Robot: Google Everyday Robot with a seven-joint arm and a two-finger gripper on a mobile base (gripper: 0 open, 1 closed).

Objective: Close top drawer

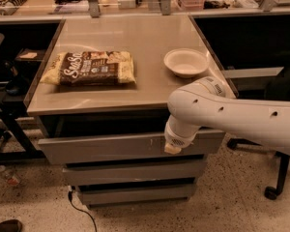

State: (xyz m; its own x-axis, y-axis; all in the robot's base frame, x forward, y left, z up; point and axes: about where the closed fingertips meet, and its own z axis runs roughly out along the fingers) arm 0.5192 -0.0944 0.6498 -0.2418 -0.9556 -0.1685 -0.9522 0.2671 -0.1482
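Observation:
The top drawer [101,148] is a wide grey front with small pale scuffs, standing out a little from under the tabletop [135,93], with a dark gap above it. My white arm reaches in from the right. My gripper [174,148] is at the end of the arm, against the right part of the drawer front; the bulky wrist covers most of it. Two narrower grey drawer fronts [130,171] sit below, set further back.
A brown snack bag [89,67] and a white bowl [186,62] lie on the tabletop. A black stand [5,129] is at the left, a chair caster [270,192] at the right. A cable [79,209] and a small bottle [8,175] are on the floor.

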